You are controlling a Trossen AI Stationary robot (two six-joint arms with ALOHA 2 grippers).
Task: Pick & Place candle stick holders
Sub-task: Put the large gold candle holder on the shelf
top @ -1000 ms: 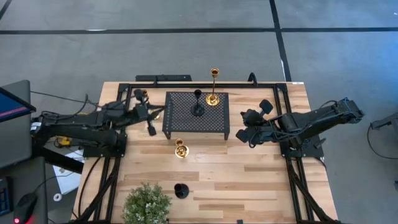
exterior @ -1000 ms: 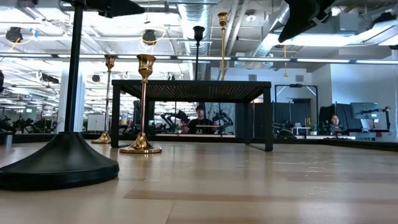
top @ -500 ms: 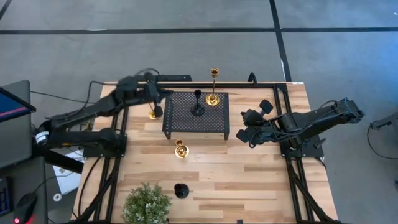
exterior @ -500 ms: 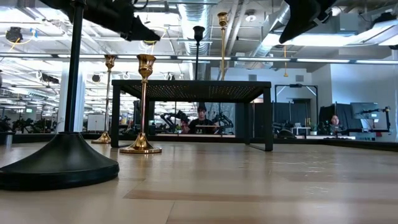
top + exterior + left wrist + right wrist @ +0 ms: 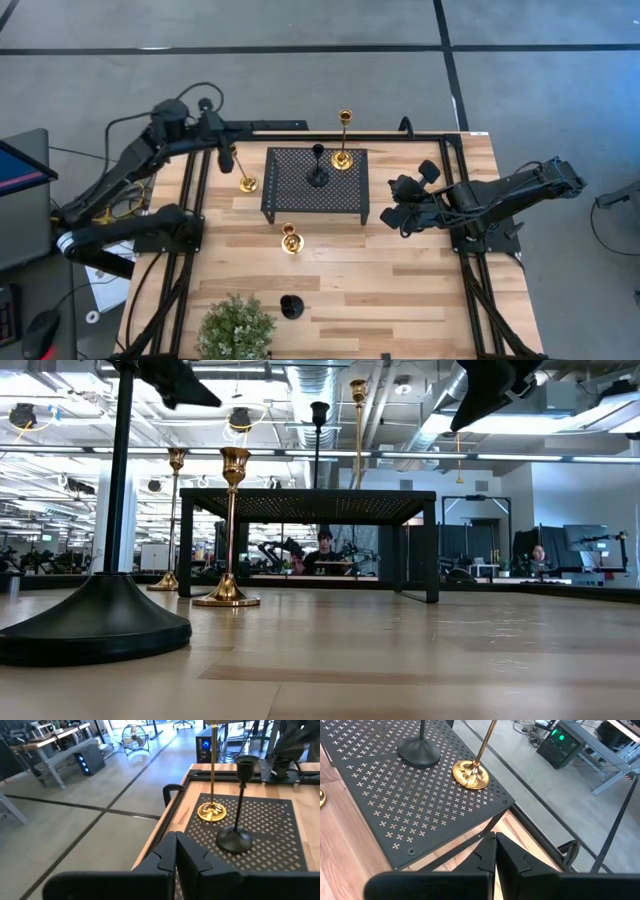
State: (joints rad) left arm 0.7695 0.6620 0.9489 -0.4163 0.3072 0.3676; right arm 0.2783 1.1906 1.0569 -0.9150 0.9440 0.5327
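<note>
Left gripper [image 5: 222, 152] fingers together, empty, beside tall gold holder [image 5: 246, 184] on bare wood. Right gripper [image 5: 394, 212] fingers together, idle beside black perforated metal stand [image 5: 300, 195]. 2 holders on stand; 3 left on table, judging by layout.

Desk [image 5: 420, 280] right front bare, passable. Stand [image 5: 315, 185] blocks centre back; gold holder [image 5: 290, 240] just before it; plant [image 5: 236, 328], black holder [image 5: 291, 306] crowd left front.

Left tool [image 5: 226, 158] raised, fingers pressed together, its arm folded up behind it — right tool [image 5: 392, 214] likewise closed, arm outstretched.
</note>
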